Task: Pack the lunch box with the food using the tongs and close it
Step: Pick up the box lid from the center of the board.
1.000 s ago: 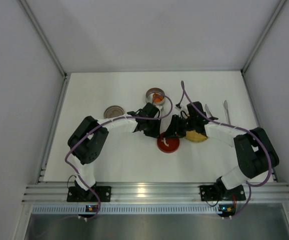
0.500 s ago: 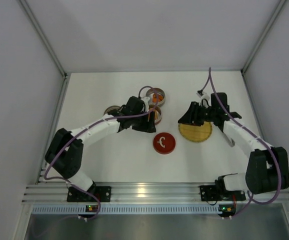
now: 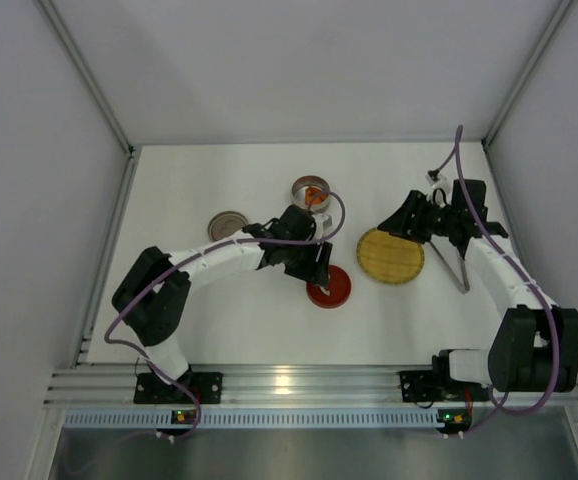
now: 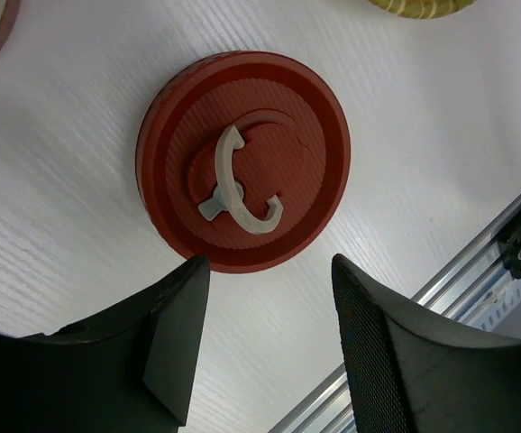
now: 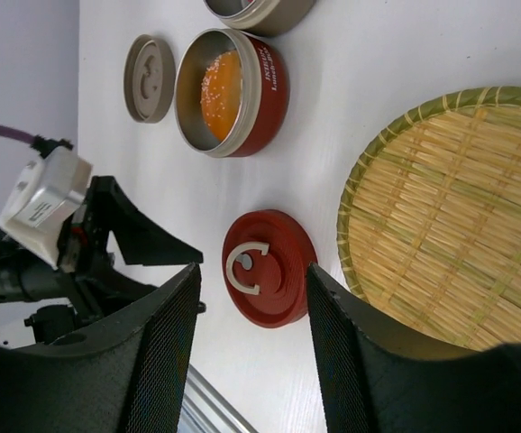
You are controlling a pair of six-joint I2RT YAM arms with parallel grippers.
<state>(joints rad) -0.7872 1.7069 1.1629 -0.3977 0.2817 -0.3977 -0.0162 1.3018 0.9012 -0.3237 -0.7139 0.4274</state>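
Left claw (image 4: 268, 275) hung with jaws apart, holding nothing. The red lid (image 4: 242, 162) lay flat on the table (image 4: 441, 135) just ahead of its tips, white handle (image 4: 238, 180) up. The open red tin (image 5: 265, 86) with the orange food (image 5: 217, 90) sat just beyond the lid. Right claw (image 5: 253, 275), jaws also apart and empty, was over by the woven plate (image 5: 450, 216). The tongs (image 3: 457, 272) lay beside that arm, long axis near-to-far. Left arm judged the nearer for lidding.
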